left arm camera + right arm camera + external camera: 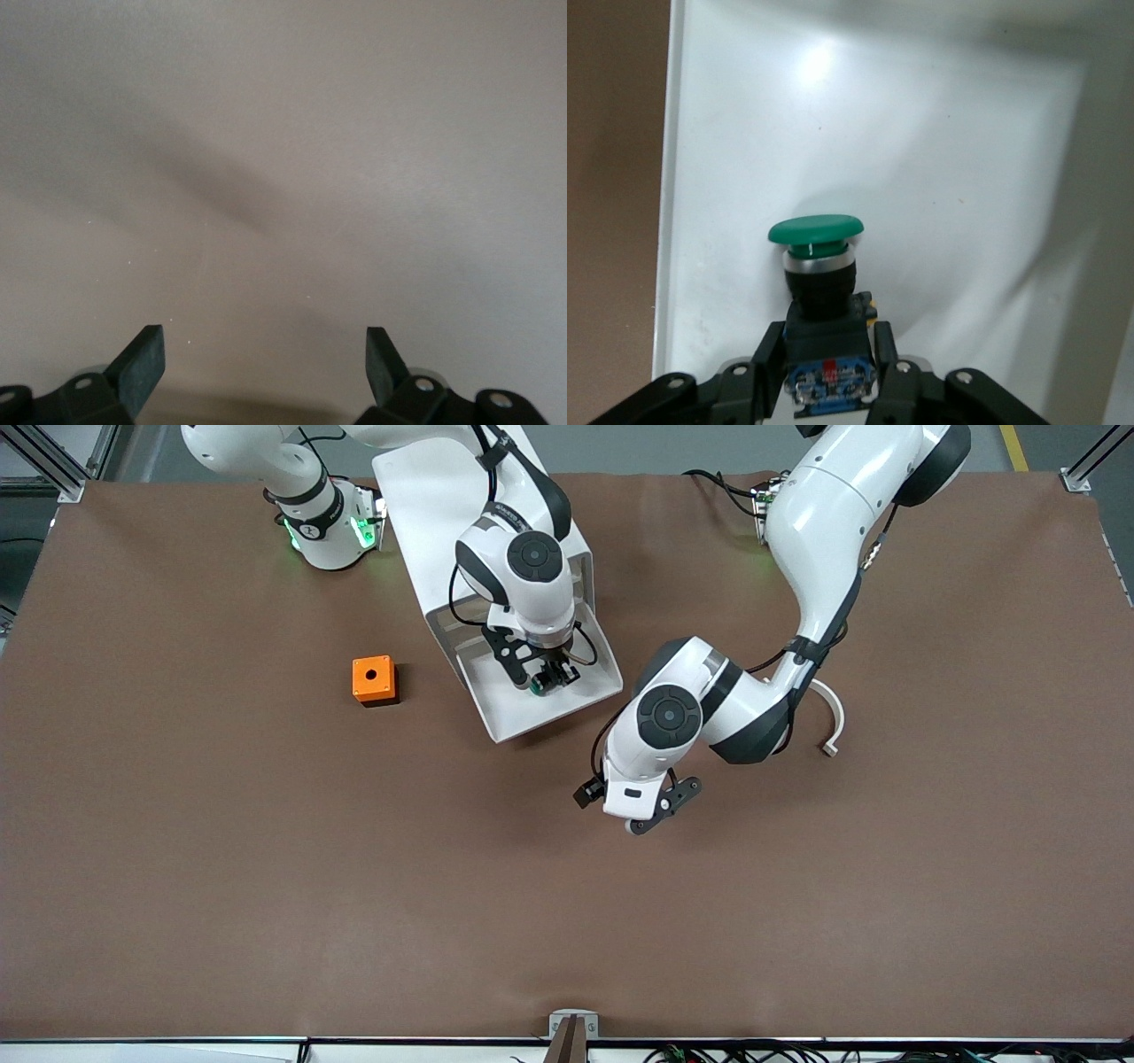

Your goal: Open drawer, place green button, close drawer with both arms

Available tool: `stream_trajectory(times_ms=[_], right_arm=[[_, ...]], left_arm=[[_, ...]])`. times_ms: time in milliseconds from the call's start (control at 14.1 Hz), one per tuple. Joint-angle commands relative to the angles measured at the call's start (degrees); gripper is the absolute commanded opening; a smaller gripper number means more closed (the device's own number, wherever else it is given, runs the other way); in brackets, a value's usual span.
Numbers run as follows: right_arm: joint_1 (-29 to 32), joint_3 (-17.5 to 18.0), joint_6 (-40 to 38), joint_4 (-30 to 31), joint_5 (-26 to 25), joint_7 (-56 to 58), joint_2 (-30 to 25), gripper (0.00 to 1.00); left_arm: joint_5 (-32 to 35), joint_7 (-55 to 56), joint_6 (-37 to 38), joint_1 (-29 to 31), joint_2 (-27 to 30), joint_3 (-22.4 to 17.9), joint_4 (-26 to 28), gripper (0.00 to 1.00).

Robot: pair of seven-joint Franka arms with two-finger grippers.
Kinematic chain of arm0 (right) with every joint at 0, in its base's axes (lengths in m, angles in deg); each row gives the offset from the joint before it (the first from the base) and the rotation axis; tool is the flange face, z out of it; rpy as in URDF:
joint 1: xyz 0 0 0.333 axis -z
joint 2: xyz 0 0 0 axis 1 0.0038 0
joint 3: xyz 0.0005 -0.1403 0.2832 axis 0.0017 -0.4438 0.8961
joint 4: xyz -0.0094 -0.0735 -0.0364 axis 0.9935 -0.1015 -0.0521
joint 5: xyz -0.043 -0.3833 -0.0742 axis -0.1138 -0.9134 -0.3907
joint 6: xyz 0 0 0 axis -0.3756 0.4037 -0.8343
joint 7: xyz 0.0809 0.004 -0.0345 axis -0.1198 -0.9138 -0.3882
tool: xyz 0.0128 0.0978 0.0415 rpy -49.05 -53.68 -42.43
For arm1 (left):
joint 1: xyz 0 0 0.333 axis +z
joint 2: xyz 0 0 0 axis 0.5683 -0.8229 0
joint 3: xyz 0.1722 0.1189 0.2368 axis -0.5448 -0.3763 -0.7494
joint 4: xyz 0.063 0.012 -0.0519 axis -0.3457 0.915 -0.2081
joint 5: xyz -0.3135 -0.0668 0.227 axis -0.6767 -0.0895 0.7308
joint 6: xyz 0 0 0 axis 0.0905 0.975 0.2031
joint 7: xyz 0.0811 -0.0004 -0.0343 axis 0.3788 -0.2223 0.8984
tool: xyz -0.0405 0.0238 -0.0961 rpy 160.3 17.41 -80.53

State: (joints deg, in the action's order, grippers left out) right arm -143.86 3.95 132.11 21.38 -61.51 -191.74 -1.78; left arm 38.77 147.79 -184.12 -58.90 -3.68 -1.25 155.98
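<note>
The drawer (pixel 507 710) stands pulled out of the white cabinet (pixel 425 505), its shallow white tray (pixel 921 159) open to above. My right gripper (pixel 542 678) is low over the tray's floor, opening around the black-and-blue body of the button (pixel 816 232). The button's green cap (pixel 539 686) points away from the hand. The fingers (pixel 769 354) are letting go of both sides of the body. My left gripper (pixel 631 804) hangs open over bare brown table (pixel 283 177) near the drawer's front corner, with nothing between its pads (pixel 146 354).
An orange box with a round hole (pixel 374 680) sits on the table beside the drawer, toward the right arm's end. A white curved piece (pixel 833 722) lies under the left arm's elbow. Brown table (pixel 266 886) stretches toward the front camera.
</note>
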Motion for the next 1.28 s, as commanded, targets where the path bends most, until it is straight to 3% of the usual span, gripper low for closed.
stream_trajectory(times_ms=[0,142,567,922,1205], right_arm=[[-0.06,-0.71,-0.21,-0.73,0.38,0.69,-0.84,1.00],[1.86,-0.98,-3.79,-2.57,0.46,6.82,-1.63,1.00],[13.37,-0.98,-26.63,-14.17,0.99,33.69,-4.88,1.00],[25.67,-1.24,-37.90,-15.15,0.21,61.91,-11.11,1.00],[39.38,-1.68,-45.73,-15.15,-1.46,87.13,-16.13,1.00]], left_arm=[[1.57,1.01,-1.45,0.02,1.29,0.08,3.10,1.00],[1.57,1.10,-1.45,-0.24,1.20,-0.01,3.89,1.00],[1.48,0.39,-1.28,-2.44,0.67,0.16,4.33,1.00],[1.22,0.39,-1.28,-5.42,0.50,0.25,4.68,1.00],[1.31,0.40,-1.19,-8.51,-0.03,0.16,4.68,1.00]])
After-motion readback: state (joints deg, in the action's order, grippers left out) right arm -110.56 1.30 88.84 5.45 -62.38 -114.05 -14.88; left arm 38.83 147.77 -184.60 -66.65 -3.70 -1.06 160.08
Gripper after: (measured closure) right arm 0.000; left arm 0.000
